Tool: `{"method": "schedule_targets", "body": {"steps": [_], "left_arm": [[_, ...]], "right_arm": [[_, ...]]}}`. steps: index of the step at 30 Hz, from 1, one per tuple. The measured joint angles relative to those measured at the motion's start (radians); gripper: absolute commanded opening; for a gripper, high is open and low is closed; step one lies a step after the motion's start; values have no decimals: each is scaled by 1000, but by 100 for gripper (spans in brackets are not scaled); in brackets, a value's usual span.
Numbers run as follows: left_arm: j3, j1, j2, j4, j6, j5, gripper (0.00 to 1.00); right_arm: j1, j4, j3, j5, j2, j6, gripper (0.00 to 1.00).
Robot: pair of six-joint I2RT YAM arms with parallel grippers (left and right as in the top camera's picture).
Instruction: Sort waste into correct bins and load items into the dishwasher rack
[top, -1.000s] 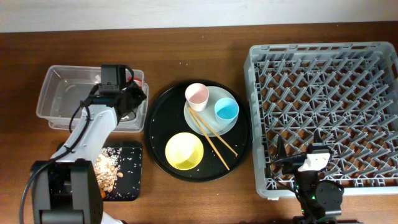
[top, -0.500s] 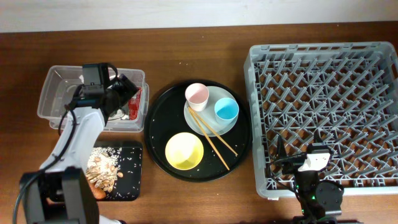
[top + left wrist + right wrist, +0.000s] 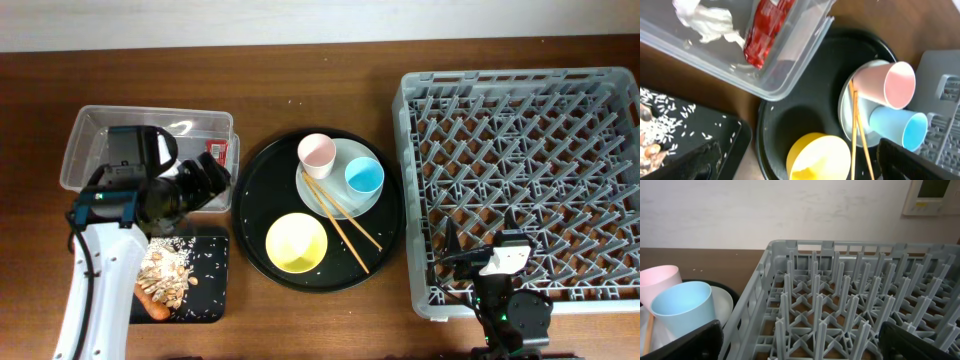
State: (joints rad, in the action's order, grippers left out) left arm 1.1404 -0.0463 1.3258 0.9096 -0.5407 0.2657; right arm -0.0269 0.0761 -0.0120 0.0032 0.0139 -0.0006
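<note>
While by the clear tub (image 3: 95,140), left hand (image 3: 212,180) agape, empty.

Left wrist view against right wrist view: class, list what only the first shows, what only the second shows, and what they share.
Only the left wrist view: the clear tub holding the red wrapper and white tissue, the flat black tray scattered with rice, and the yellow bowl. Only the right wrist view: the upright pegs inside the grey rack, the wall and a wall panel. Both: the pink-lined cup, the blue cup, the plate beneath them, and the grey rack, just a corner in the left wrist view.
</note>
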Motion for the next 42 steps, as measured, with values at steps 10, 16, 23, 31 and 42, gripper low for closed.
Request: {"method": "schedule_targets", "body": {"steps": [10, 16, 23, 31, 42], "left_arm": [[0, -3, -185, -40, 101, 113, 97], [1, -57, -349, -62, 130, 121, 99], [0, -57, -348, -11, 131, 121, 99], [0, -57, -347, 7, 134, 115, 99], [0, -57, -264, 60, 134, 112, 99]], "right_arm": [[0, 151, -72, -106, 3, 270, 98], [0, 690, -771, -200, 280, 277, 98], [0, 1360, -1521, -279, 982, 173, 70], [-226, 1340, -1502, -343, 1461, -49, 48], [-468, 1257, -1500, -280, 1751, -35, 46]]}}
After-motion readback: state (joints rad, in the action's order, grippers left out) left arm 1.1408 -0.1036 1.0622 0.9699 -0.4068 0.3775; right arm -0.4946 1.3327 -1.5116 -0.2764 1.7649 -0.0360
